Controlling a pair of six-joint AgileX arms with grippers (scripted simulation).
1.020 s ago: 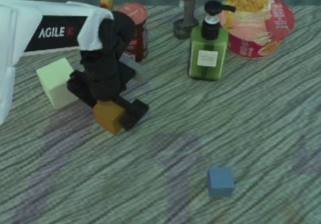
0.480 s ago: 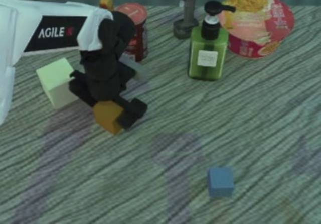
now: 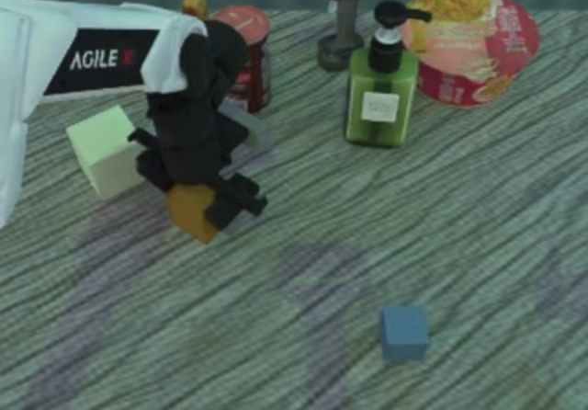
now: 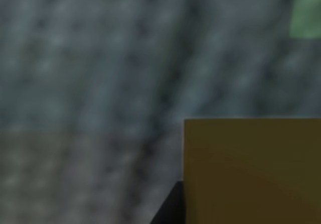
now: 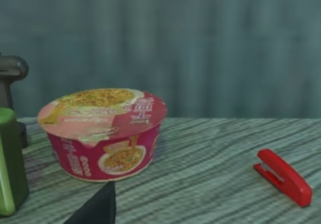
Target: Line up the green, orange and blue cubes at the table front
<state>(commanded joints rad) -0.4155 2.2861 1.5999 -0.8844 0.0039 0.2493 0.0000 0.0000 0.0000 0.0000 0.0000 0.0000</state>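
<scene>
My left gripper is shut on the brownish orange cube at the table's left middle. I cannot tell whether the cube rests on the table or hangs just above it. In the left wrist view the orange cube fills the near corner beside one dark finger. The pale mint-green cube stands just left of the gripper, apart from it. Alone near the front, right of centre, lies the small blue cube. My right arm is out of the top view, and only a dark tip of its gripper shows in its wrist view.
Along the back stand a red can, a grey drill, a green pump bottle and a pink noodle bowl. A red stapler lies to the right of the bowl in the right wrist view.
The left gripper's fingers have drawn in against the orange cube, and the cube has shifted slightly left. The green and blue cubes have not moved.
</scene>
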